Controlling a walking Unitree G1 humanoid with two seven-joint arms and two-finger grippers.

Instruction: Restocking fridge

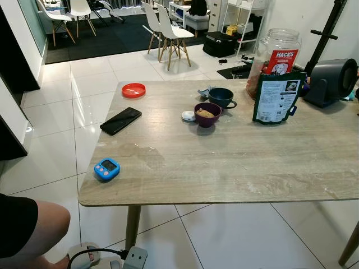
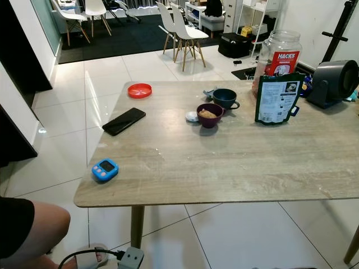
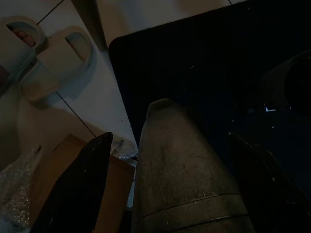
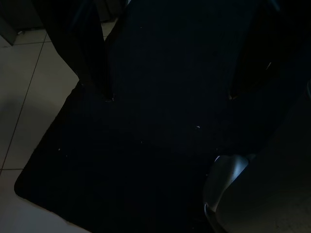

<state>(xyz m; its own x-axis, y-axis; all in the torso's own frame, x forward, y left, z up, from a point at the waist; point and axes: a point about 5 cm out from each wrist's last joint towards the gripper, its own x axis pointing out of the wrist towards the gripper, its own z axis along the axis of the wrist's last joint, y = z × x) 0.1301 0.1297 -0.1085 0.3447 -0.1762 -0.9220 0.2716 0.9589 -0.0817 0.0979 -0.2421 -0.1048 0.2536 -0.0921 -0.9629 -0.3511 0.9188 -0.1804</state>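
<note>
A wooden table [image 1: 235, 168] stands on white floor tiles, seen from the robot's head. Near its far right corner a tall clear jar [image 1: 275, 59] with a red label rises behind a dark green pouch [image 1: 276, 98] that stands upright and touches or nearly touches the jar's front. Left of the pouch, toward the middle of the far edge, sits a dark blue cup [image 1: 221, 97], and just in front of it a purple bowl [image 1: 207, 114] with something tan inside. A small white lid [image 1: 188, 116] lies just beside the bowl on its left. A red dish [image 1: 133, 89] rests at the far left corner, a black phone [image 1: 120, 120] lies along the left edge, and a blue timer [image 1: 106, 168] sits near the front left corner. A dark grey appliance [image 1: 331, 81] stands at the far right edge.

A person's knee [image 1: 28, 230] shows at the lower left, off the table, beside a sandal and a power strip [image 1: 132, 259] on the floor.

Both arms hang low, well apart from everything on the table. The left gripper [image 3: 170, 184] points down at a black mat, its two fingers spread wide and holding nothing; pale slippers [image 3: 48, 58] lie on the tiles beyond. The right gripper [image 4: 167, 97] hangs over the same kind of dark mat, fingers also parted and empty, in deep shade.
</note>
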